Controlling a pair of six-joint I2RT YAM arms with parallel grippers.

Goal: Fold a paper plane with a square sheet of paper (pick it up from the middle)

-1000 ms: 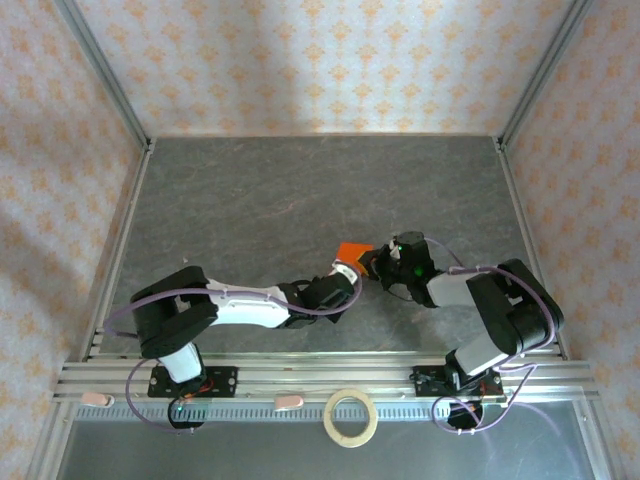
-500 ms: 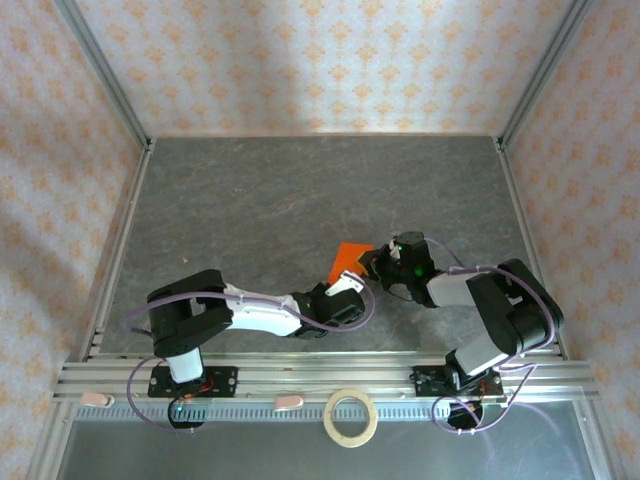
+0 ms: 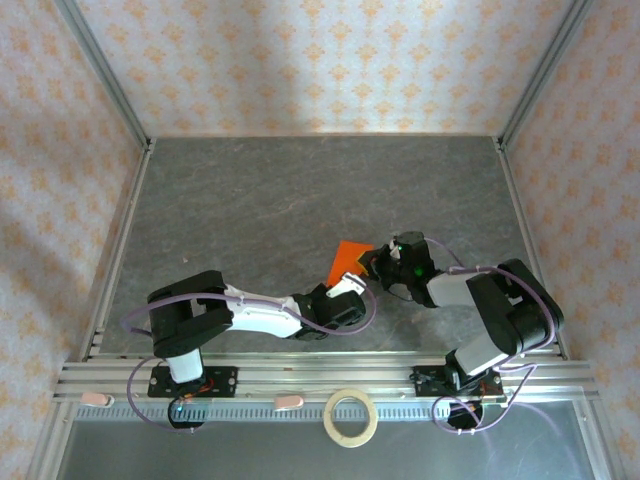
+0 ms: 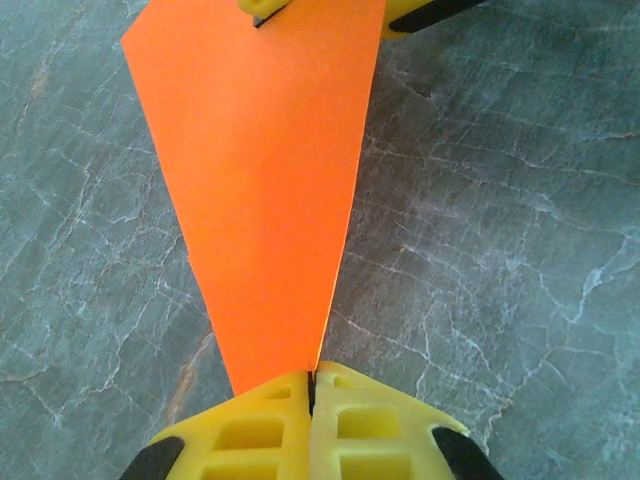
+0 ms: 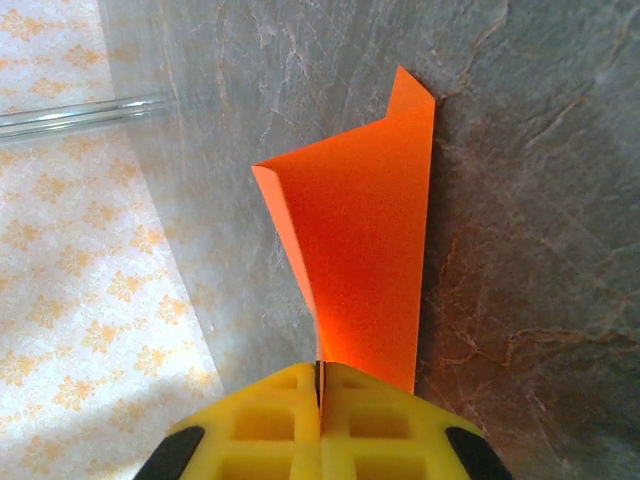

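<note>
I had the left gripper [image 4: 312, 385] pinched shut on the paper plane's [image 4: 265, 180] narrow tip and the right gripper [image 5: 320, 375] clamped on its far end, low over the table's [image 3: 250, 200] near-middle, and judged even tension without twisting mattered most.

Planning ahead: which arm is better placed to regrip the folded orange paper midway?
Likely left: left gripper pinches just the narrow tip of the orange paper plane; right gripper clamps its wider end.

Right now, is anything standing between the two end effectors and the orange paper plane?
Nothing visible does. The left end effector is shut on the narrow tip of the paper plane, and the right end effector is shut on its opposite end.
</note>
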